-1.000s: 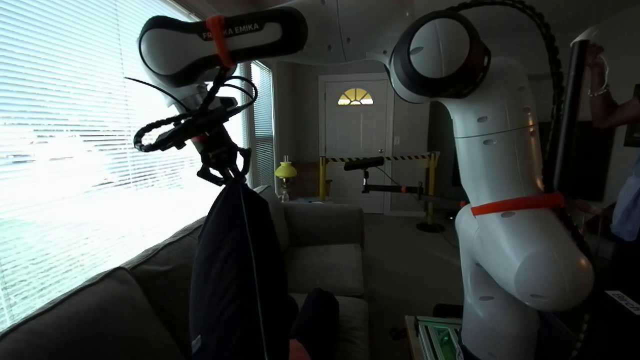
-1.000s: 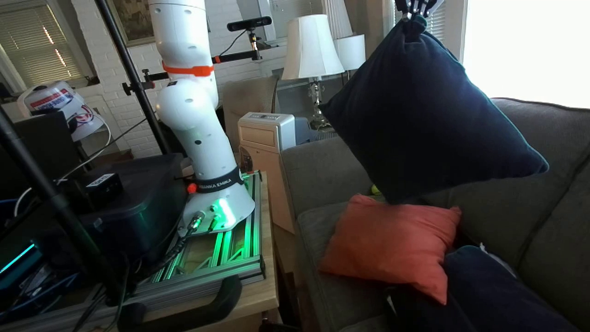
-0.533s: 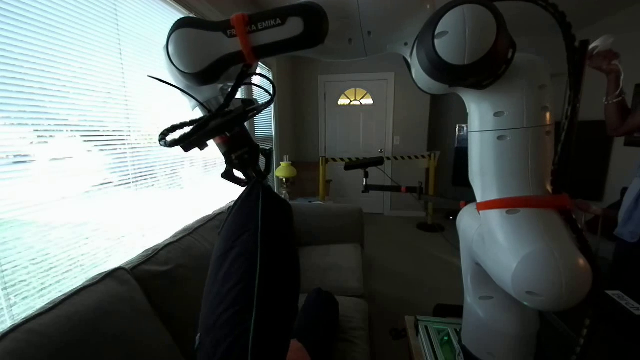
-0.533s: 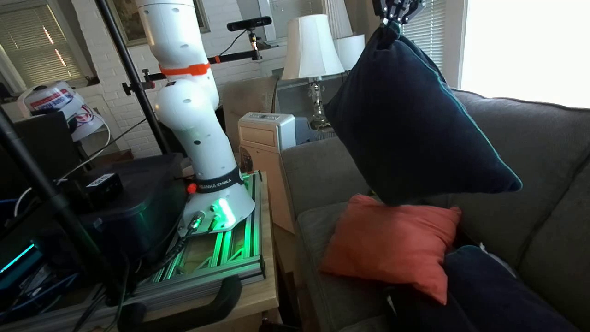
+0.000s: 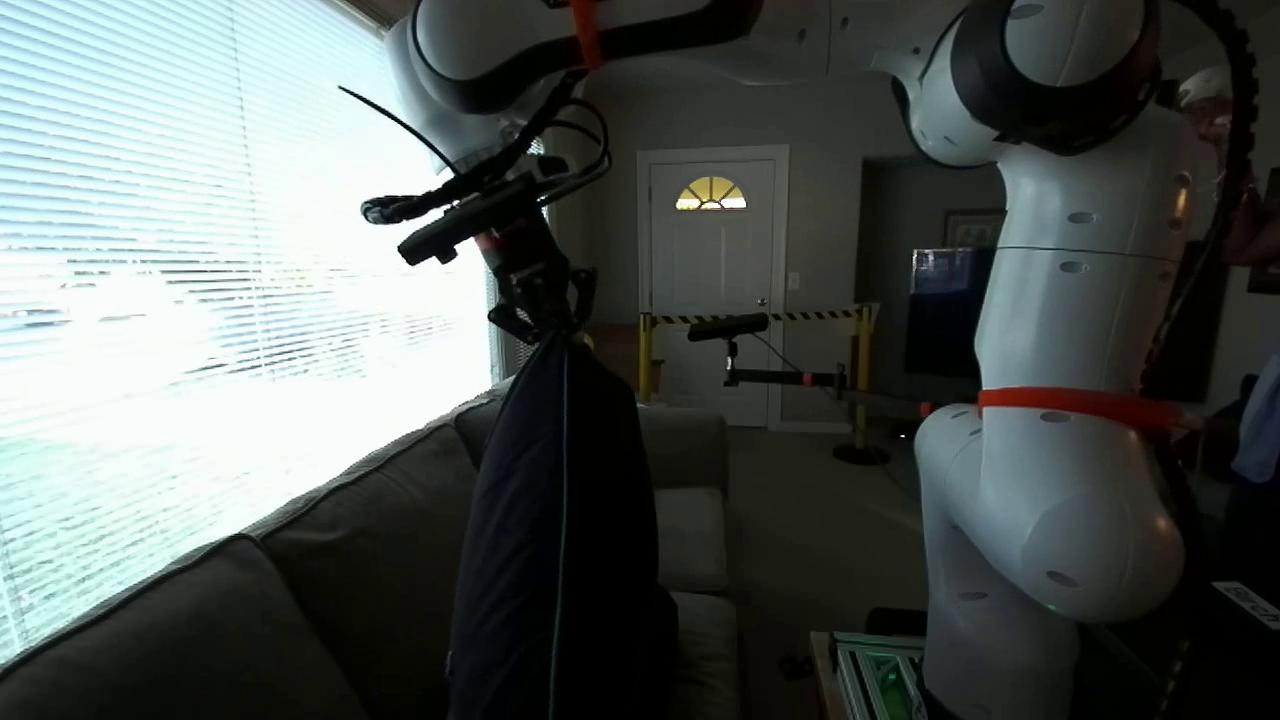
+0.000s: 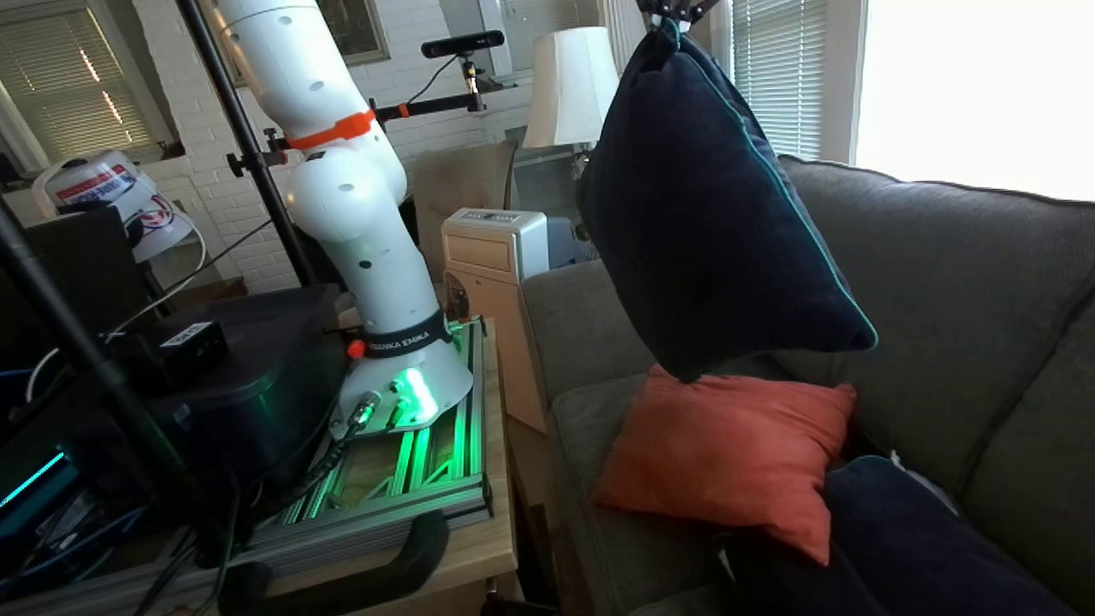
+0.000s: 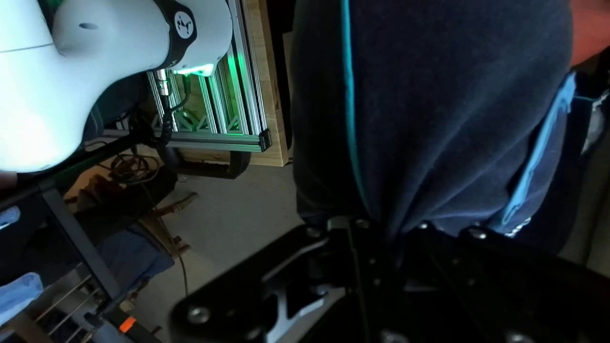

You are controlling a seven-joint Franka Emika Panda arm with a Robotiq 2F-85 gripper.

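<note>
The jaws are clenched on the gathered top corner of a navy throw pillow (image 6: 719,214) with teal piping; in the wrist view its cloth bunches into folds that run in between them. The pillow hangs by that one corner over a grey sofa (image 6: 949,248), seen nearly edge-on in an exterior view and more broadly in an exterior view that faces the sofa back. There its lowest corner overlaps an orange pillow (image 6: 736,458) lying on the seat; whether the two touch cannot be told. Next to the orange pillow lies another navy pillow (image 6: 932,547).

Above the jaws, a braided black cable (image 5: 400,207) juts out at the wrist of the white Franka arm (image 6: 368,235), which wears orange bands. Its base, lit green, stands on an aluminium-profile frame (image 6: 428,494) on a wooden bench (image 6: 494,539) beside the sofa, with a black storage bin (image 6: 274,368) near it.

Farther out are a beige appliance (image 6: 492,248) by the armrest, a white-shaded lamp (image 6: 569,94) and a camera (image 6: 462,44) on a bar. A window with blinds (image 5: 180,290) runs behind the sofa, and striped barrier tape (image 5: 810,316) crosses in front of a white door (image 5: 712,270).
</note>
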